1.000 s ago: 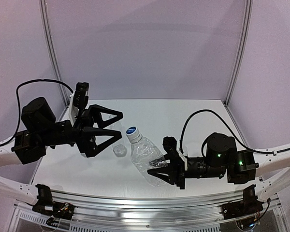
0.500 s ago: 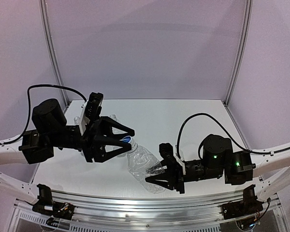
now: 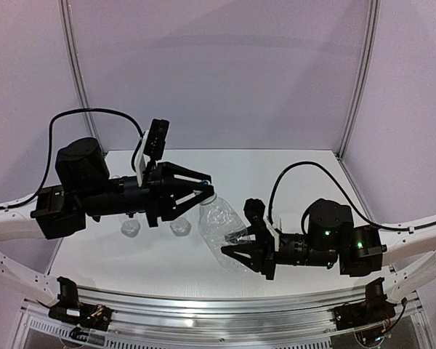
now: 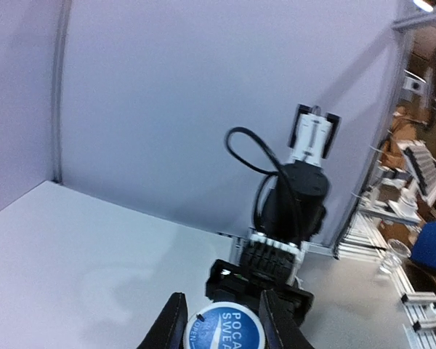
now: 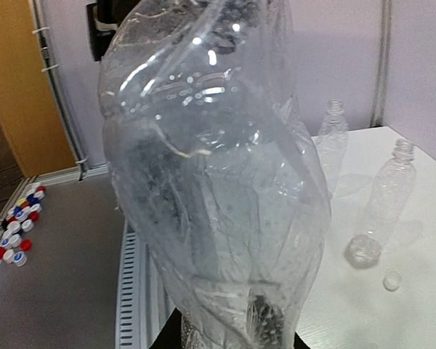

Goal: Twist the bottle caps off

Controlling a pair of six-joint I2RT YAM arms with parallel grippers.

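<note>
Clear bottle (image 3: 218,218) held in right tool (image 3: 231,249), blue cap (image 4: 225,331) pinched by left tool (image 4: 224,323), not yet off; two other bottles (image 5: 392,189) look uncapped.

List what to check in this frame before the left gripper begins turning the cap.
1. Right gripper clamps the held bottle near its base: ok.
2. Blue cap sits on the bottle's neck: ok.
3. Left gripper straddles the cap, one side each: ok.
4. Its fingers press firmly on the cap: cannot tell.
5. Standing bottles are apart from the held bottle and both arms: ok.
6. Standing bottles are already uncapped: ok in the right wrist view.
</note>
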